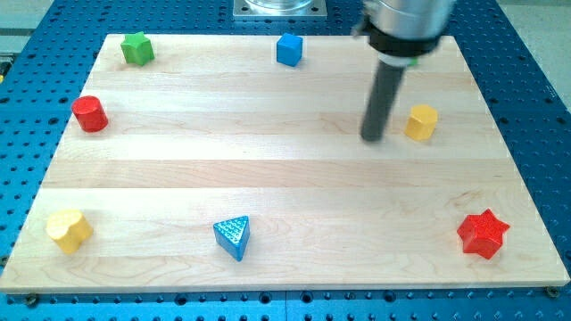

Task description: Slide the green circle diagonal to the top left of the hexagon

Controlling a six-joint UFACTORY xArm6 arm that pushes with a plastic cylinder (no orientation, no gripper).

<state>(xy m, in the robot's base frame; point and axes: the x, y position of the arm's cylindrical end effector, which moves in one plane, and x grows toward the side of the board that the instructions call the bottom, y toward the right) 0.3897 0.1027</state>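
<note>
My tip (372, 138) rests on the wooden board just left of the yellow hexagon (421, 122), a small gap apart. The green circle is almost fully hidden behind the arm's dark body; only a thin green sliver (414, 61) shows at the body's right edge, above the hexagon toward the view's top. Its exact position and shape cannot be made out.
A green star (136, 48) sits at the top left and a blue cube (288, 49) at top centre. A red cylinder (89, 113) is at the left edge. A yellow heart (69, 230), blue triangle (233, 236) and red star (483, 234) lie along the bottom.
</note>
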